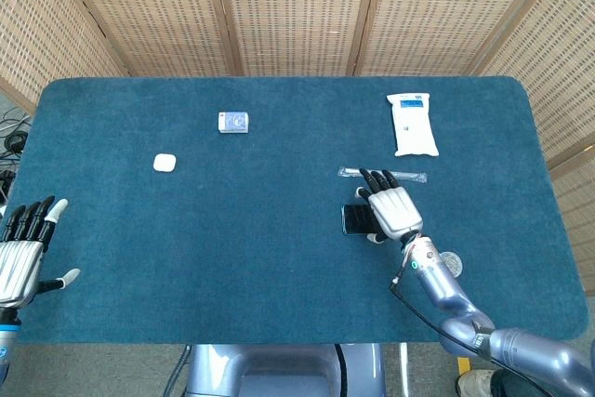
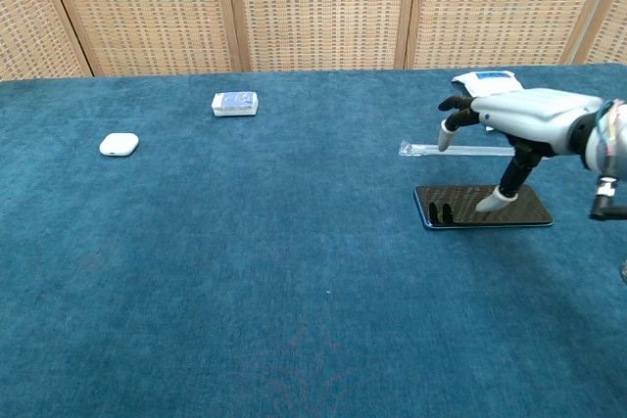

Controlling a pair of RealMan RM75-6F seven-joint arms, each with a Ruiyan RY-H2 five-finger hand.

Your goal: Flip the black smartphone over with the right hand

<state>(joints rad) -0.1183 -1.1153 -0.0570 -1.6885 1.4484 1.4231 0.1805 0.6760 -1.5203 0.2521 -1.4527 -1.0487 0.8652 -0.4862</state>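
The black smartphone (image 2: pixel 460 208) lies flat on the blue table, screen up, right of centre; in the head view only its left end (image 1: pixel 354 219) shows from under my right hand. My right hand (image 1: pixel 392 208) (image 2: pixel 519 119) hovers palm down over the phone, fingers spread, holding nothing. In the chest view its thumb tip hovers above the phone's glass near the middle. My left hand (image 1: pixel 20 253) stays at the near left table edge, fingers spread and empty; the chest view does not show it.
A clear wrapped straw (image 1: pixel 349 172) (image 2: pixel 421 150) lies just beyond the phone, under my right fingertips. A white wipes pack (image 1: pixel 412 124) sits at the far right, a small silver round object (image 1: pixel 452 260) near my right forearm, a white earbud case (image 1: pixel 165 163) and small blue box (image 1: pixel 232 122) to the left.
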